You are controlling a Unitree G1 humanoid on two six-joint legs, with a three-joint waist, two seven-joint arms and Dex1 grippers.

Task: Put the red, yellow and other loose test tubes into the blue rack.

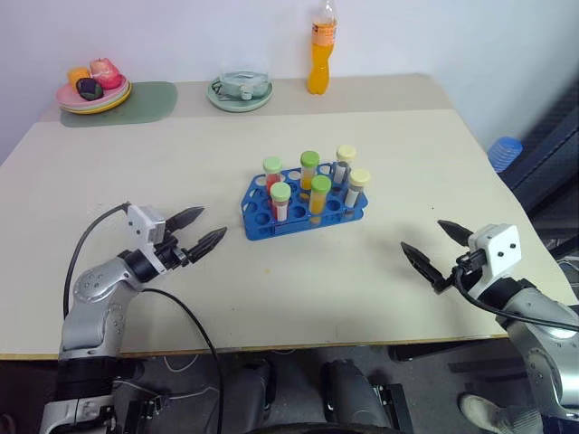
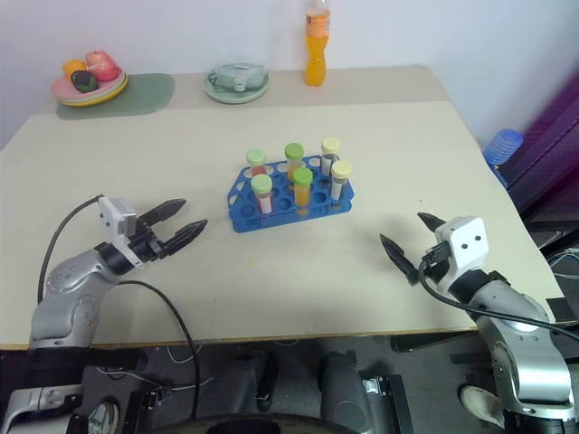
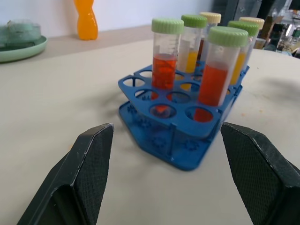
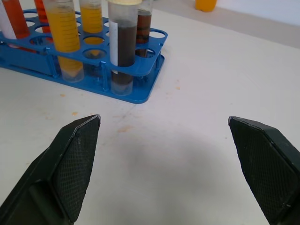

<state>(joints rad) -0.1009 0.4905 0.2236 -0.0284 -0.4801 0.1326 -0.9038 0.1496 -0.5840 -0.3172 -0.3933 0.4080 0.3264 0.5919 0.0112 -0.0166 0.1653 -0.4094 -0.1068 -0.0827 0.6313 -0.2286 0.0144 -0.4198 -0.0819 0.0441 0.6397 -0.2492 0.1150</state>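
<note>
Right gripper (image 4: 164,159) jaws wide, empty — blue rack (image 4: 126,89) ahead on table (image 4: 225,75), tubes upright.

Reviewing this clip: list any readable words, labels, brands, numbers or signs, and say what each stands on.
None can be read.
Clear plastic test tubes in the blue plastic rack: printed graduation marks, numerals too blurred to read.
Orange drink bottle: label too small to read.
</note>
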